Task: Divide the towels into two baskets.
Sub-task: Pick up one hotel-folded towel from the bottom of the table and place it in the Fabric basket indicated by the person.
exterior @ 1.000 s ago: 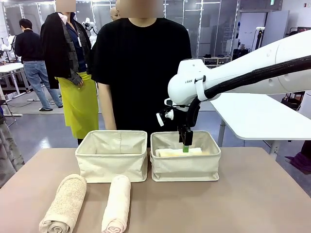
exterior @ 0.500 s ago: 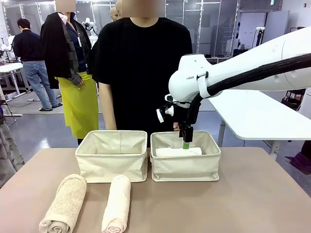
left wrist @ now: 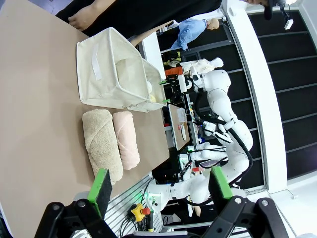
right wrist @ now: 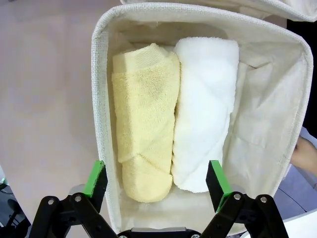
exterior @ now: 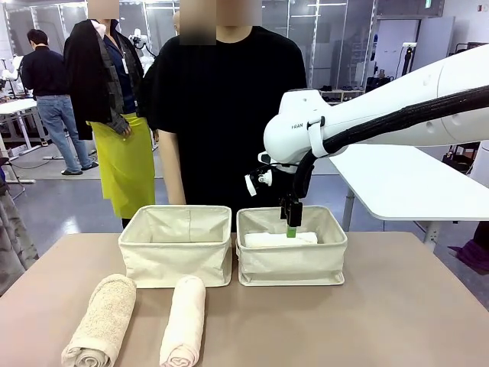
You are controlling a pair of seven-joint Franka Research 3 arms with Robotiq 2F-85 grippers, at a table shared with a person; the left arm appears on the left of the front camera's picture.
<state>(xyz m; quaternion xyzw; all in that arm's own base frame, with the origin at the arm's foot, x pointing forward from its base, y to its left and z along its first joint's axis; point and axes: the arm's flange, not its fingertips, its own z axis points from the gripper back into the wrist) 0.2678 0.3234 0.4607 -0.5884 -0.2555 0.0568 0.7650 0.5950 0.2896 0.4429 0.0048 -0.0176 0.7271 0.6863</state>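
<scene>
Right fingers (right wrist: 95,178) have lifted slightly above the right basket (right wrist: 101,99), spread wide and empty; yellow towel (right wrist: 146,119) and white towel (right wrist: 205,109) lie side by side inside. Left fingers (left wrist: 102,186) also spread, holding nothing. Tan towel (exterior: 103,317) and cream towel (exterior: 183,317) lie on the tabletop (exterior: 382,321) before the left basket (exterior: 176,256). Risk: a finger snags the soft wall on retreat and drags the basket.
</scene>
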